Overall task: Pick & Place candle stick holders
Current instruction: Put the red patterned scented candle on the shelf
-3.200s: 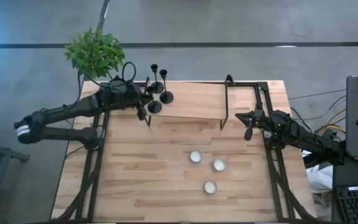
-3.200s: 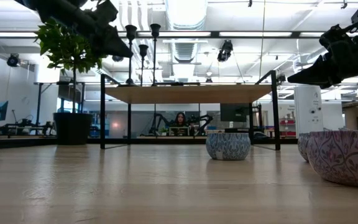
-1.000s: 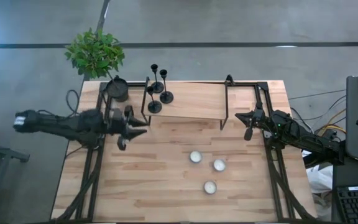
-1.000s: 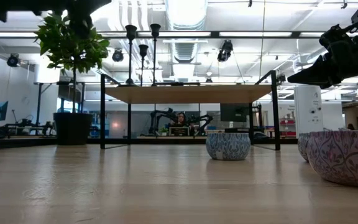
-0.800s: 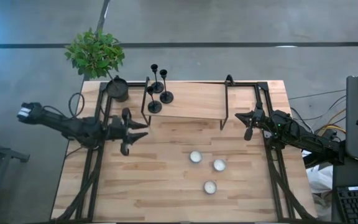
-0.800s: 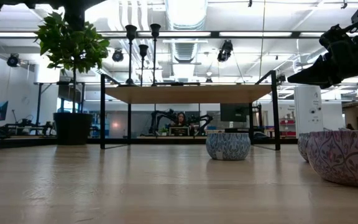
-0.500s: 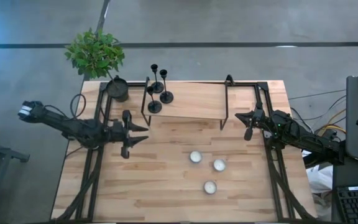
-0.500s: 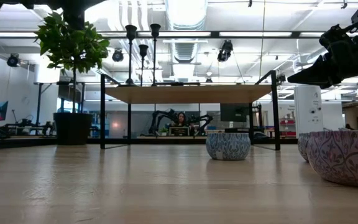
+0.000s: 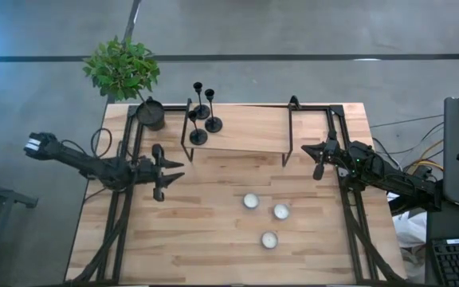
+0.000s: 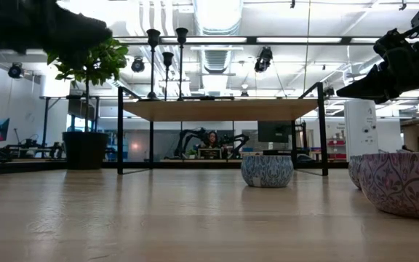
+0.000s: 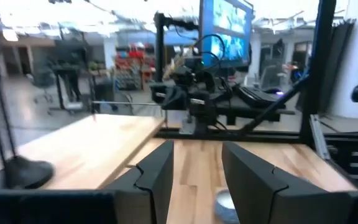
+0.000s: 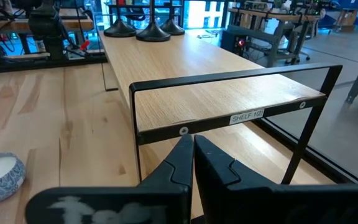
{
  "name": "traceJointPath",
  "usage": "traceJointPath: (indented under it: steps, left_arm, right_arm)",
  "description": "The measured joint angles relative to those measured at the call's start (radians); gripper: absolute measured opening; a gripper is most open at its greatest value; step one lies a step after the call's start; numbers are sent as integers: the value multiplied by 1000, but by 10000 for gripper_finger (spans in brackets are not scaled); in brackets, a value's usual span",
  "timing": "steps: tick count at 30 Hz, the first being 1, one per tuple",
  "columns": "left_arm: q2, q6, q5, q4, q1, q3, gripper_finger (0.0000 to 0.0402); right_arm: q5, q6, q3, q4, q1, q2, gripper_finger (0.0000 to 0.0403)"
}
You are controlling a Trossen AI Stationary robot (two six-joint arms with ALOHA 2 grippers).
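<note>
Three black candlesticks (image 9: 202,123) stand on their round bases at the left end of a raised wooden shelf (image 9: 249,131); they also show in the low view (image 10: 167,62). Three silvery-white tealight cups (image 9: 250,201) (image 9: 280,211) (image 9: 269,239) rest on the table in front of the shelf. My left gripper (image 9: 175,171) is open and empty, in front of the shelf's left end, pointing toward the table's right; its wrist view (image 11: 194,180) shows the gap. My right gripper (image 9: 315,159) is shut and empty by the shelf's right end; its wrist view (image 12: 191,158) shows the fingers closed.
A dark plant pot (image 9: 151,114) with a green plant (image 9: 122,68) stands at the table's far left corner. The shelf's black frame legs (image 9: 188,147) (image 9: 290,147) stand on the table. Bare wood lies near the front edge (image 9: 190,247).
My left arm has moved toward the table's front edge, showing larger at the low view's top left. Its gripper stays open and empty. The candlesticks and cups have not moved.
</note>
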Motion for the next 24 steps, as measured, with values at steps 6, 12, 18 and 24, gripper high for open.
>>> traceJointPath:
  steps: [6, 12, 18, 24]
  left_arm:
    - [-92, 70, -27, 69, 25, -112, 142]
    - [-205, 109, -42, -47, 78, -113, 142]
    - [-319, 73, -39, -223, 121, -114, 142]
    - [-399, 38, -9, -361, 147, -114, 142]
  right_arm:
    - [0, 0, 0, 0, 0, 0, 8]
    - [0, 0, 0, 0, 0, 0, 8]
    - [0, 0, 0, 0, 0, 0, 8]
    - [0, 0, 0, 0, 0, 0, 8]
